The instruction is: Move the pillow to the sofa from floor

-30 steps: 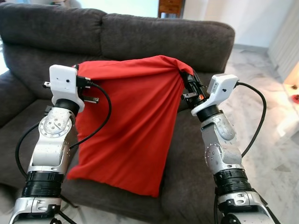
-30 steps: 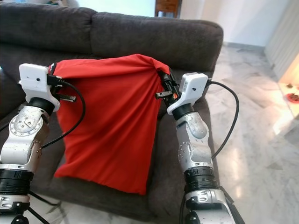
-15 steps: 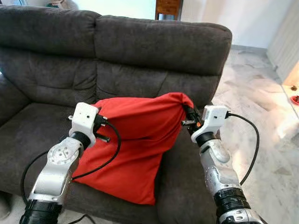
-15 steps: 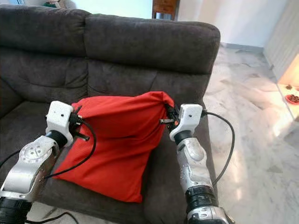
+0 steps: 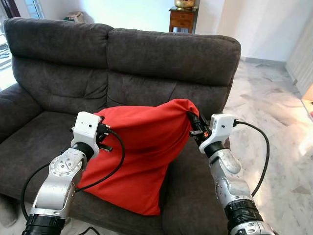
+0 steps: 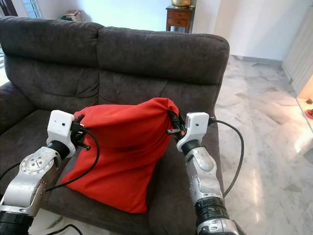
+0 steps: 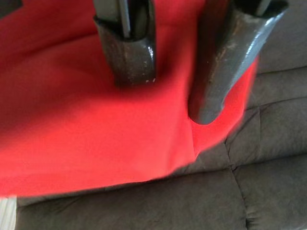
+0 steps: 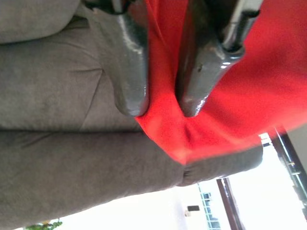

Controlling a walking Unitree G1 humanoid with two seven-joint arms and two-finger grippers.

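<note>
On the sofa, pillow pinched between 2 claws.

You see a plain red pillow with no pattern, on a dark charcoal-grey sofa. Your 2 arms are silver with white wrist housings, black cables and glossy black fingers. The floor is pale veined marble; the side table is brown wood
</note>
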